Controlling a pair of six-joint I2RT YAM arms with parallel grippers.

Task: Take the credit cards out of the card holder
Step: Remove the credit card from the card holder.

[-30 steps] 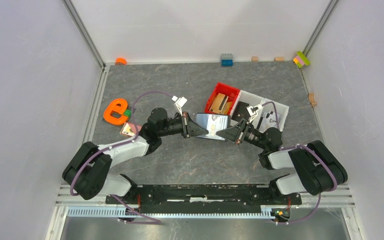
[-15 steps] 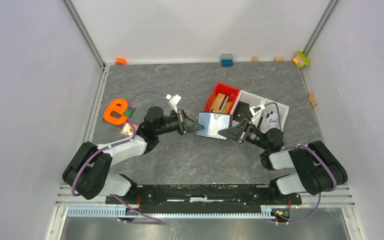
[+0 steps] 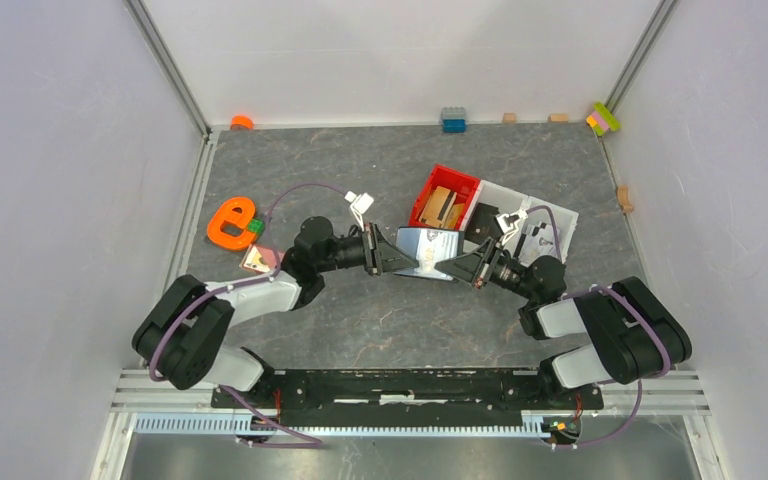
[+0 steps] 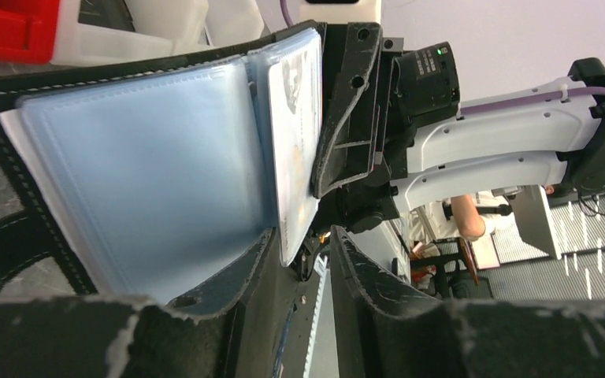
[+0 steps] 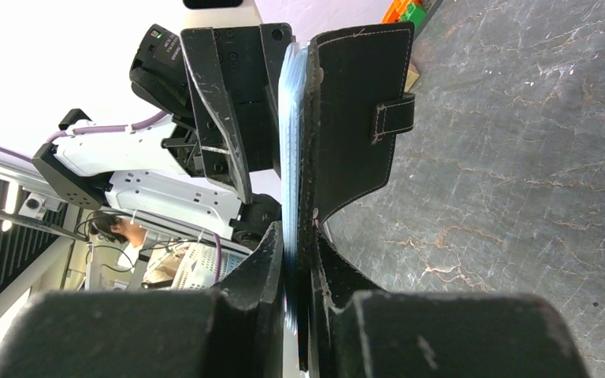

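Black leather-look holder (image 3: 426, 248) sits just on the near side of the red bin (image 3: 460, 175), spread open, pale-blue plastic sleeves (image 4: 142, 165) up twd the top cam, held btwn both arms. R gripper (image 3: 452, 266), at bin's near-right, is clenched on holder. Its wrist view shows both fingers (image 5: 347, 283) squeezing black cover plus sleeve stack at the lower edge, w/ snap strap (image 5: 394, 118) on the outer face. L gripper (image 3: 390, 253), at bin's near-left, has jaws parted, w/ a clear gap btwn the tips in its own wrist view. Whitish card (image 4: 295, 134) sits in the end sleeve and its lower corner stands in that gap. Can't tell if either pad touches it, but L = closing on it. Other sleeves see-thru, fanned; contents not readable. One pinkish card (image 3: 257, 260) lies flat on table (image 3: 360, 330) well left of bin, right against L arm. Orange e-shaped piece (image 3: 230, 222) also well left of bin, just past that card. White bin (image 3: 540, 203) touches red bin's right side. Tan blocks (image 3: 442, 205) inside red bin.
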